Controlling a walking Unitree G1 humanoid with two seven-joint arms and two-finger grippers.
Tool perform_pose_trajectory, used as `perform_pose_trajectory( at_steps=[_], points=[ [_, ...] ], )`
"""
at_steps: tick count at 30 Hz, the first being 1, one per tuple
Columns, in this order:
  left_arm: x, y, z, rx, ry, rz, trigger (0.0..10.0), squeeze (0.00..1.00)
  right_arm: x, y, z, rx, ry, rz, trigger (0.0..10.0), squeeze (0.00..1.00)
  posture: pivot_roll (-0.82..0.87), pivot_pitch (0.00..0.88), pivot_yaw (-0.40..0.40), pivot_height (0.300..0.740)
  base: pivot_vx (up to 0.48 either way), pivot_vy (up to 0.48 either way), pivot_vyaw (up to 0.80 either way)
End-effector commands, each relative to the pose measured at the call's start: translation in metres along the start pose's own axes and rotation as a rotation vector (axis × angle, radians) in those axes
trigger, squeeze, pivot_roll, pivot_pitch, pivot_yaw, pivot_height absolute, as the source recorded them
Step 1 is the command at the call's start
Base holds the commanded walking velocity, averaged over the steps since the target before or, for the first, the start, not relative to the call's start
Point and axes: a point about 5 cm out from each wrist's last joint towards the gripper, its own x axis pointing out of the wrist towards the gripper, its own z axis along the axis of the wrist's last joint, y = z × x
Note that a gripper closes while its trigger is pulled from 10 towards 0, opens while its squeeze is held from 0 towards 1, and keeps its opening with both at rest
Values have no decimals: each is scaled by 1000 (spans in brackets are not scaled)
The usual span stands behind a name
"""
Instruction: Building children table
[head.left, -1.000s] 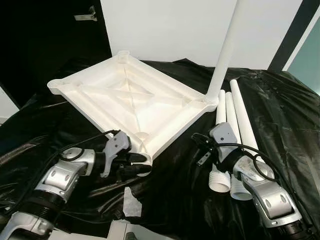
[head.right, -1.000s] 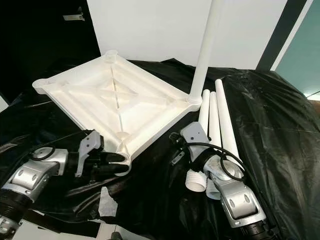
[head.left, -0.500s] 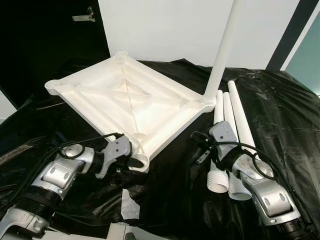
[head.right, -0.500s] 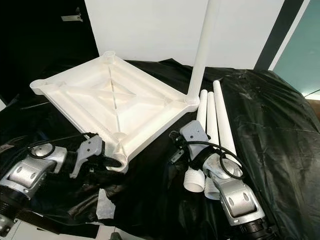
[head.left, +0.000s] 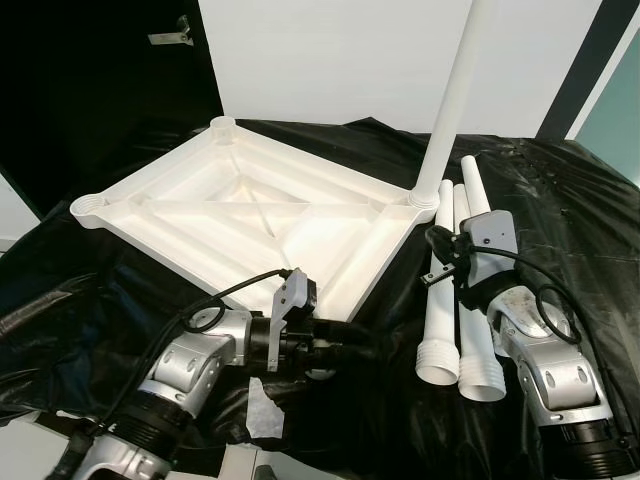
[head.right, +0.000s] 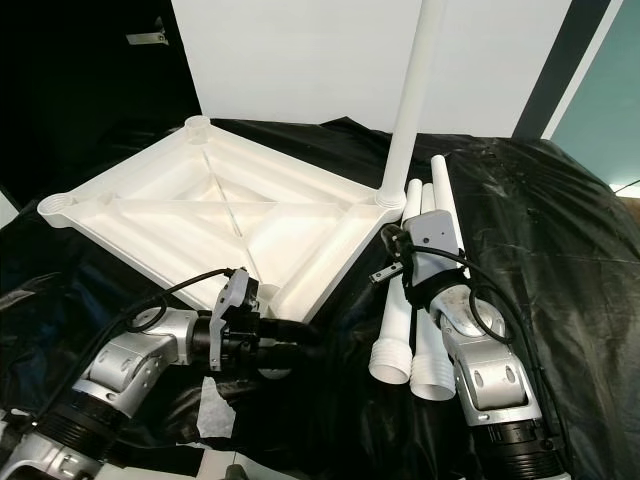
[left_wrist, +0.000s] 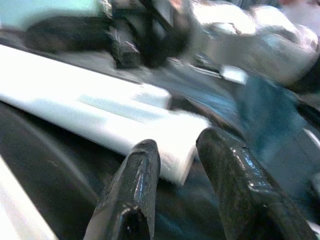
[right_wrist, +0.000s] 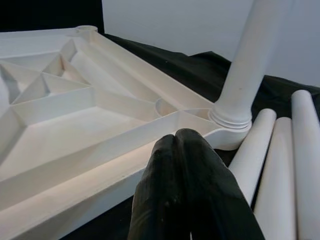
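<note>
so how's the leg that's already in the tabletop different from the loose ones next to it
The fitted leg stands upright in a corner socket of the upturned tabletop, rising past the frame's top. The three loose legs lie flat, side by side on the black sheet, with their ribbed ends free and facing the robot. All are plain white tubes of similar thickness.

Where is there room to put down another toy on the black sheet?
The black sheet is bare right of the three loose legs, out to its edge. It is crowded in the middle: the tabletop, its standing leg and both grippers sit close together.
</note>
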Motion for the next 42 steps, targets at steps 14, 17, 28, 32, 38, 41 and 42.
perform_pose_trajectory(
  at_steps=[14,17,28,32,38,41,42],
  points=[
    [-55,12,-9,95,143,235,10000,0,4,7,-9,8,33,21,10000,0,19,0,-26,740,0,0,0],
    [-67,14,-17,123,223,271,10000,0,5,9,-9,8,35,27,10000,0,23,0,-30,740,0,0,0],
    [-100,17,-10,91,336,210,10000,1000,10,8,-10,3,33,41,10000,0,28,0,-35,740,0,0,0],
    [-99,17,-10,99,331,200,10000,1000,10,8,-9,2,31,40,10000,0,24,0,-32,740,0,0,0],
    [-102,17,-13,103,384,155,10000,0,11,8,-10,1,29,36,10000,0,22,0,-26,740,0,0,0],
    [-104,16,-14,101,412,133,10000,0,12,8,-10,0,29,34,10000,0,22,0,-25,740,0,0,0],
    [-106,15,-14,90,424,115,10000,0,12,8,-10,0,28,33,10000,0,22,0,-25,740,0,0,0]
  ],
)
